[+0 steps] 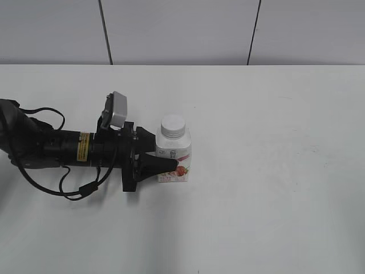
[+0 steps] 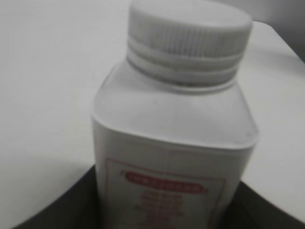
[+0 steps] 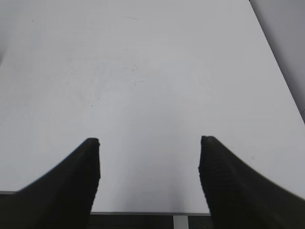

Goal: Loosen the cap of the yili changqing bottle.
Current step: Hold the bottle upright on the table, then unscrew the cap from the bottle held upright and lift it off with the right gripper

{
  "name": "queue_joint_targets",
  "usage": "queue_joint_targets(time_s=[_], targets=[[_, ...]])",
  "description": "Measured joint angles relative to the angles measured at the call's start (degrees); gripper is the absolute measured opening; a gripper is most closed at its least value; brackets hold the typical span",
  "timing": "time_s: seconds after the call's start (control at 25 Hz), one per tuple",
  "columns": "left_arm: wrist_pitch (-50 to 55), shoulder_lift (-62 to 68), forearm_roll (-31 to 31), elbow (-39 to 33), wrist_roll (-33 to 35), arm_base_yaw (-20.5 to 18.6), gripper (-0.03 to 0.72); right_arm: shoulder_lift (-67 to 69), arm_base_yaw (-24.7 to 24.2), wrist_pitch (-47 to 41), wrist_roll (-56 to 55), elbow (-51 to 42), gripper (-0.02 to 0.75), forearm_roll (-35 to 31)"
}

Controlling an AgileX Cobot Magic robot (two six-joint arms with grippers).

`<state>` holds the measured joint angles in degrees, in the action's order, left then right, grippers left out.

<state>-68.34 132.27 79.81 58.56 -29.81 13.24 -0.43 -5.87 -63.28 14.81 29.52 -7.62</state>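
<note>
The yili changqing bottle (image 1: 175, 155) stands upright on the white table, left of centre in the exterior view, white with a red-pink label. Its white ribbed cap (image 1: 173, 125) sits on the neck. My left gripper (image 1: 165, 152) reaches in from the left, with a black finger on each side of the bottle's body, shut on it below the shoulders. In the left wrist view the bottle (image 2: 171, 143) fills the space between the jaws (image 2: 167, 212), with the cap (image 2: 188, 36) above. My right gripper (image 3: 150, 143) is open and empty over bare table; it is outside the exterior view.
The white table (image 1: 274, 171) stretches bare to the right of the bottle. A grey panelled wall (image 1: 182, 28) runs along the far edge. The left arm's cables (image 1: 74, 188) loop on the table at the left. The table's near edge (image 3: 143, 212) shows between the right jaws.
</note>
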Motion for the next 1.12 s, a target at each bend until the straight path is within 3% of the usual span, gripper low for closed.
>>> queue_joint_targets(time_s=[0.88,1.12], targets=[[-0.16,0.0,0.6,0.0,0.11,-0.07,0.379,0.0,0.0,0.0,0.0,0.0,0.519,0.0],[-0.25,0.0,0.79,0.0,0.11,-0.07,0.379,0.0,0.0,0.0,-0.07,0.0,0.519,-3.46]])
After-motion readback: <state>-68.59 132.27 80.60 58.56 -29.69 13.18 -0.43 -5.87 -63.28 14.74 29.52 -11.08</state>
